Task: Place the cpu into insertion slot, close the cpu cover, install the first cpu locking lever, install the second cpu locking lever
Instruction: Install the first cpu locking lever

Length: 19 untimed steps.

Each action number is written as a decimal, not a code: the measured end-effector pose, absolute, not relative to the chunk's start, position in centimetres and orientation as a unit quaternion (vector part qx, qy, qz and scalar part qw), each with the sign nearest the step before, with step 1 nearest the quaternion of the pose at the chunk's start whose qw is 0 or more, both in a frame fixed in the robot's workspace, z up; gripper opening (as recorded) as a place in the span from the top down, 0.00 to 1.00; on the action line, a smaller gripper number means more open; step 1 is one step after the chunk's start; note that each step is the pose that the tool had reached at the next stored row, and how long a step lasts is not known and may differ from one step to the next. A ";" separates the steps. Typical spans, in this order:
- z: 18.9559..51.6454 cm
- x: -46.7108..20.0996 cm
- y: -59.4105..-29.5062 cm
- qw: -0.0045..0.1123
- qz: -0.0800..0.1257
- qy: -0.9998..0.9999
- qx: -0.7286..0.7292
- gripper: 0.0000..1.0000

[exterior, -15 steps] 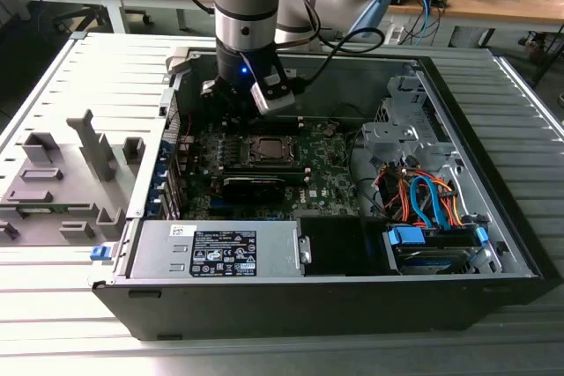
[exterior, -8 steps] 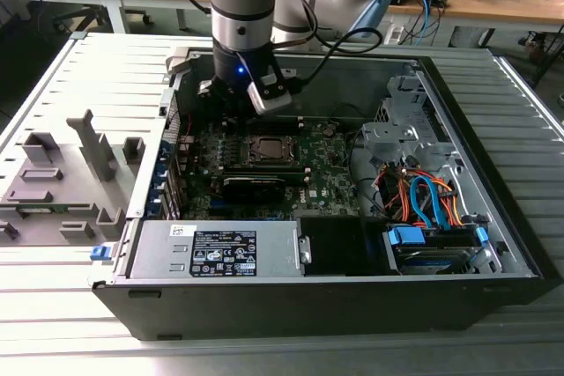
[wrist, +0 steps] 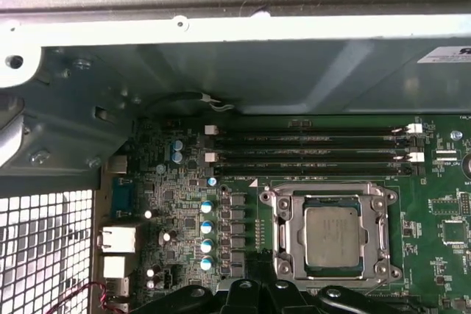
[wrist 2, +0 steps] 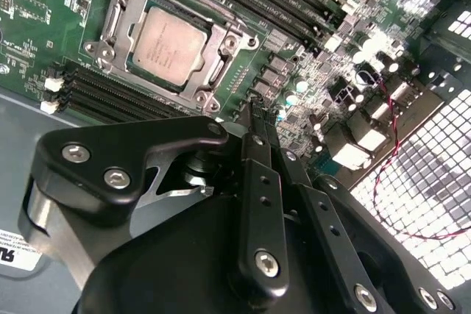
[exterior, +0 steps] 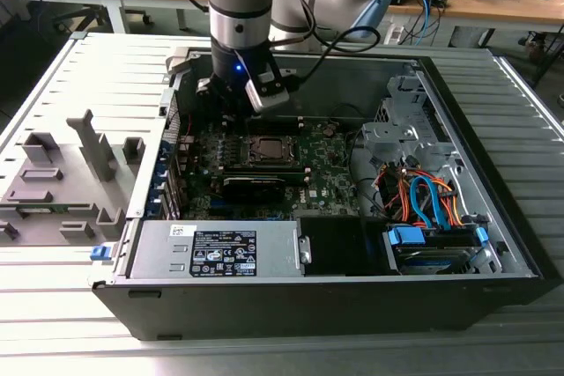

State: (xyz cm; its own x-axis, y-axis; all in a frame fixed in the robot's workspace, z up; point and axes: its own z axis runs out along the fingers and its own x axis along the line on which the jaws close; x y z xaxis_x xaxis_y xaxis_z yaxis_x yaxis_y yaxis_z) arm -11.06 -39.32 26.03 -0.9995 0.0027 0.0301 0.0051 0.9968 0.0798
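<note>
My gripper [wrist 2: 254, 112] hung with its fingers pressed together, holding nothing, over the motherboard [exterior: 322, 151] near the case's rear wall. The cpu [wrist 2: 168, 43] lay in the insertion slot [wrist: 333, 234], cpu cover [wrist 2: 118, 23] down around it, memory slots [wrist: 309, 154] just beside.

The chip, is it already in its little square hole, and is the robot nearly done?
Yes, the cpu lies flat in the insertion slot, and the cpu cover looks folded down around it, its window showing the chip. The gripper holds nothing and hangs beside the socket, over the green board. Whether either locking lever is hooked I cannot tell, so those two steps may be what is left.
</note>
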 end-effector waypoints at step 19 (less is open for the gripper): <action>26.0 -11.8 -36.6 0.015 -0.040 -0.999 -0.002 0.89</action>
State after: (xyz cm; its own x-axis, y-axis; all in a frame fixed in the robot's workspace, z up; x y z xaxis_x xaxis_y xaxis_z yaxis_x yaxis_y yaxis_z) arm -11.82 -36.58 26.03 -0.9995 0.0028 0.0301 0.0052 0.9968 0.0798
